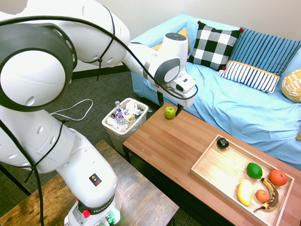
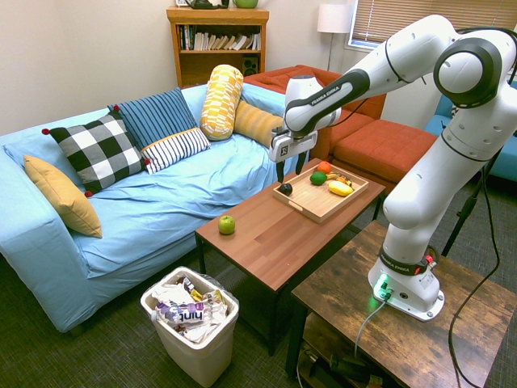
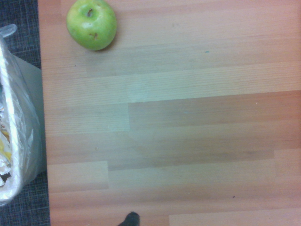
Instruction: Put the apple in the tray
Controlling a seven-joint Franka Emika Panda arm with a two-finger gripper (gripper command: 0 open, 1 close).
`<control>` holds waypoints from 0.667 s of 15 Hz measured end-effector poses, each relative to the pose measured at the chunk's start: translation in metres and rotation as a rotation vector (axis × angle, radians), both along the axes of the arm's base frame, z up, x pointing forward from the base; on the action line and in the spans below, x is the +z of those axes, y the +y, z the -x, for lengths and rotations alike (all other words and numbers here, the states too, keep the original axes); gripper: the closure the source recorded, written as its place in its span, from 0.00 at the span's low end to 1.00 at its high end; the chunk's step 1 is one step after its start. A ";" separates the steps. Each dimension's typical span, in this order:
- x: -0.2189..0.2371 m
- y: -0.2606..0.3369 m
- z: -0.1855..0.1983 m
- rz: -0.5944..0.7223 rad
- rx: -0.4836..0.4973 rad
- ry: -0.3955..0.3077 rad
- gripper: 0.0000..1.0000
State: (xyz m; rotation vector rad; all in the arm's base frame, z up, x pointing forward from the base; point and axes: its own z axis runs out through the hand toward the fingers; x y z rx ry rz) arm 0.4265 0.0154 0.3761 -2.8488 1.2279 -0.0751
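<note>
We see the apple [image 2: 227,225] on the tabletop [image 2: 266,242], well apart from the tray [image 2: 321,217]; the gripper [image 2: 291,175], fingers spread and empty, hangs above. We judge this the approach; next we align over the apple and descend.

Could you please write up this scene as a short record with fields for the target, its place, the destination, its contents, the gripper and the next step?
target: green apple
place: on the reddish-brown table, at the end near the waste bin, outside the tray
destination: pale wooden tray, at the table's other end
contents: black fruit, green fruit, yellow fruit, banana, large orange-red fruit, small orange fruit
gripper: open, above the table, holding nothing
next step: probably line up over the apple and lower
</note>
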 end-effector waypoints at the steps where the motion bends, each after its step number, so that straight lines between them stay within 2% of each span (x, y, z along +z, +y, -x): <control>1: 0.000 0.000 -0.001 0.000 0.000 0.000 0.00; 5: -0.021 0.001 -0.018 -0.005 0.001 -0.013 0.00; 10: -0.053 0.040 -0.086 0.006 0.051 -0.016 0.00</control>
